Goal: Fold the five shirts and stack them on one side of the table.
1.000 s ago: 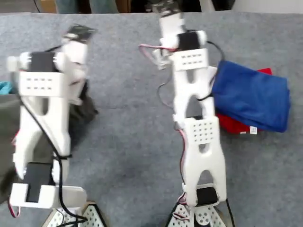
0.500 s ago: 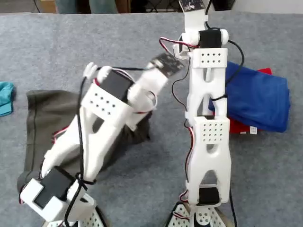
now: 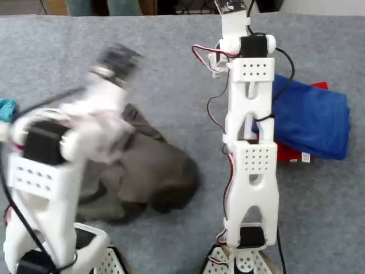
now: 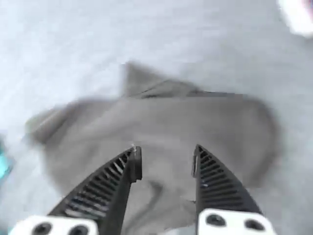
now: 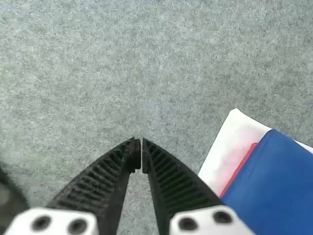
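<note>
— Grey shirt: where's it found, and how's it expected to handle?
— Lies crumpled on table, directly under and ahead of left gripper. Fingers are held apart, nothing clamped. Judged light, soft, limp. No shape will be held, so bunching is likely if it's grabbed mid-cloth. Best taken at a hem or shoulder corner, w/ the edge pinched thin.
— Right side?
— Right gripper fingers are pressed together, empty, over bare table. Stack is just beside them.
— Count?
— Arms: 2. Shirts: grey x1, blue shirt x1, folded, laid on red shirt x1. White layer is seen under red, prob. no. 4, can't be confirmed. Teal cloth is well apart from left fingers, prob. no. 5.
</note>
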### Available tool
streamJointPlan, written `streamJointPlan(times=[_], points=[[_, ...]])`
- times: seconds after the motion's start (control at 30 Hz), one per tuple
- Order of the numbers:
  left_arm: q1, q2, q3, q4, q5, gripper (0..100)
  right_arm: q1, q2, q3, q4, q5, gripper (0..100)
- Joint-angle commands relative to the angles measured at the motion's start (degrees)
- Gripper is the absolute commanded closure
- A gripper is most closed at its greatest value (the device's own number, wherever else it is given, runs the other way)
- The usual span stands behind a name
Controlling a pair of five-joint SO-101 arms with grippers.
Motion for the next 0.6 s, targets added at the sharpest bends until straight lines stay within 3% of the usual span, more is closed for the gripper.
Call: streamJointPlan(times=[0.0, 0.1, 0.23, 0.4, 0.57], points=[[-15.60, 0.97, -0.40, 0.00, -3.08, 81, -0.35, -3.12, -2.24, -0.97, 0.53, 98.3], [-23.78, 5.45, 0.22, -3.08, -2.02, 81, -2.55, -1.54, -2.33, -1.32, 0.44, 98.3], [-31.25, 18.55, -0.57, -10.11, 5.98, 81, -6.68, 0.92, -2.42, -0.97, 0.09, 98.3], [-32.57, 40.97, -6.99, -12.75, 12.48, 81, -10.90, 2.68, -2.42, -0.97, 0.09, 98.3], [-32.92, 61.10, -18.68, -16.35, 13.36, 93, -14.24, 4.26, -2.42, -1.05, 0.35, 98.3]])
